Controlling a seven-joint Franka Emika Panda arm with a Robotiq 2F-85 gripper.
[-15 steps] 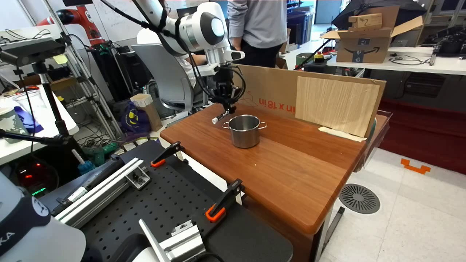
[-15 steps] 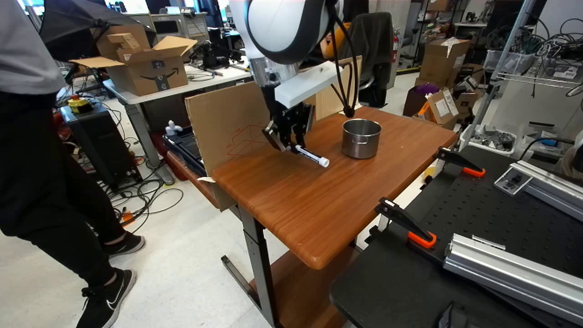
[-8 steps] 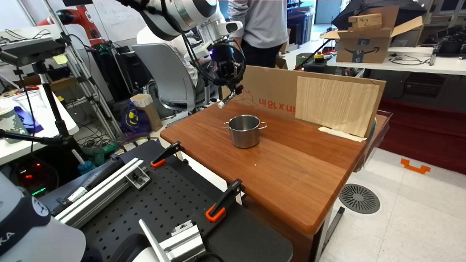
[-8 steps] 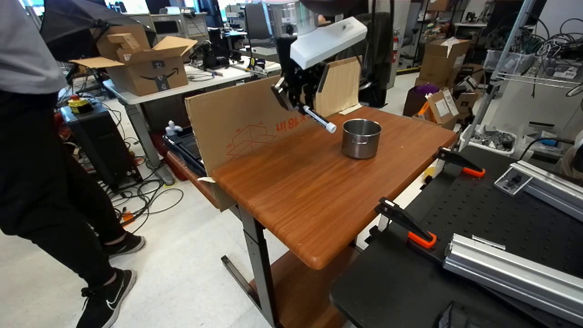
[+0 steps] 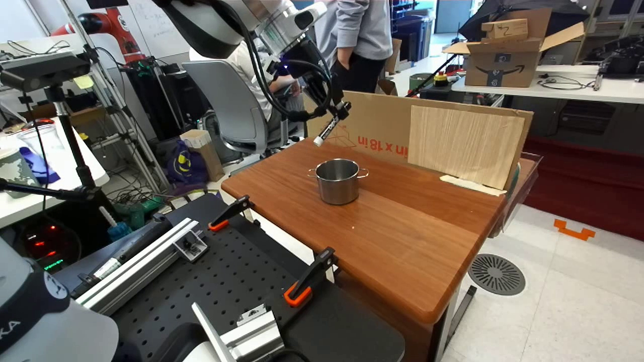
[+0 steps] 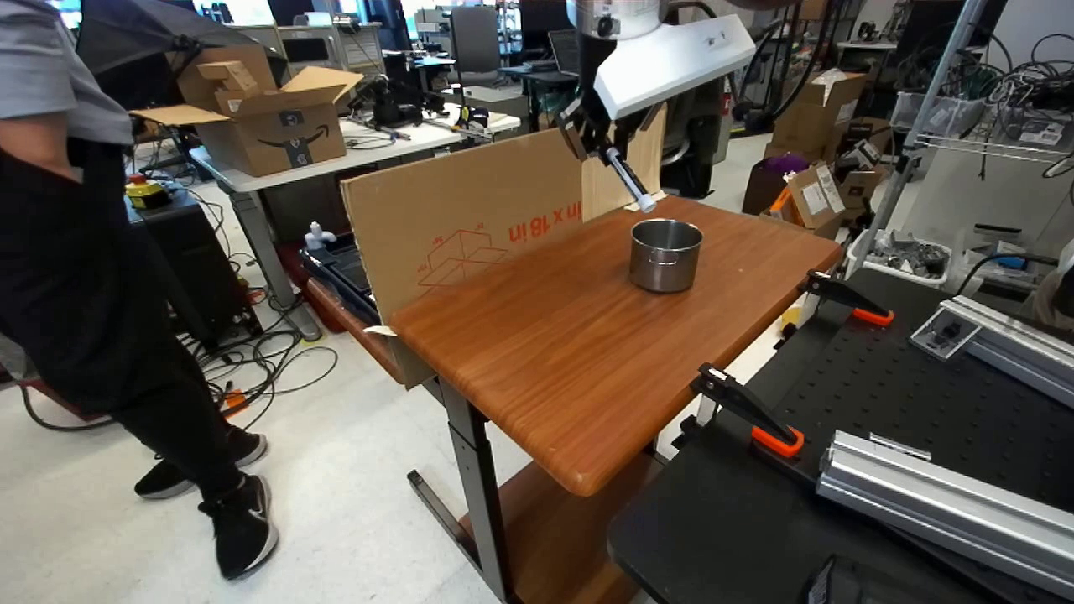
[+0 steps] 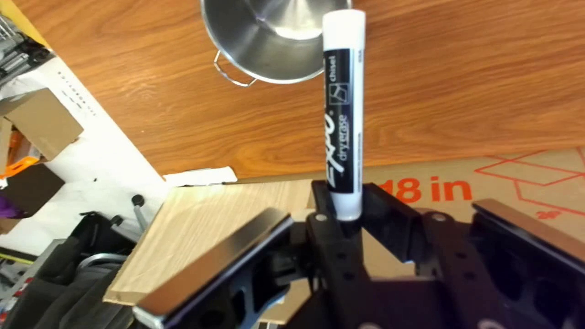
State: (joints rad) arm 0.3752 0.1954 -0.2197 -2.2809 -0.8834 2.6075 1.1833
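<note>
Wooden table (image 5: 392, 251) below! My gripper (image 7: 346, 205), nearly closed, is pinching the marker (image 7: 345, 114) by one end; I'm urging slowness, pot (image 7: 274, 59) sitting at wrist-view eleven o'clock.

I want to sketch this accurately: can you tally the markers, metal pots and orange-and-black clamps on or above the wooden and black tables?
Marker, held by the tool: 1
Metal pot: 1
Orange-and-black clamps: 2
Total: 4
</note>
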